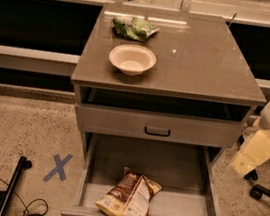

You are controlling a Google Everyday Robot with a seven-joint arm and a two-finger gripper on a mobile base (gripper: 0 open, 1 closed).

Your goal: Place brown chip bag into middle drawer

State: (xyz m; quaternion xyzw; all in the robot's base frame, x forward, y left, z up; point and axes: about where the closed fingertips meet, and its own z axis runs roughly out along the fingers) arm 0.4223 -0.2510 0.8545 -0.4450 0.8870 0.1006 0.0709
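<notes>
The brown chip bag (129, 202), dark brown with a white label panel, lies in the open drawer (209, 202) of the grey cabinet, at its front, with its lower end over the front edge. That drawer is pulled out below a closed drawer with a dark handle (157, 131). White and cream parts of my arm (267, 135) show at the right edge, beside the cabinet's right side. The gripper itself is in view.
A white bowl (132, 59) and a small green bag (134, 27) sit on the cabinet top (208, 60). A blue tape X (59, 167) marks the floor on the left, near a black pole and cable (11, 190). A chair base (264, 190) is at the right.
</notes>
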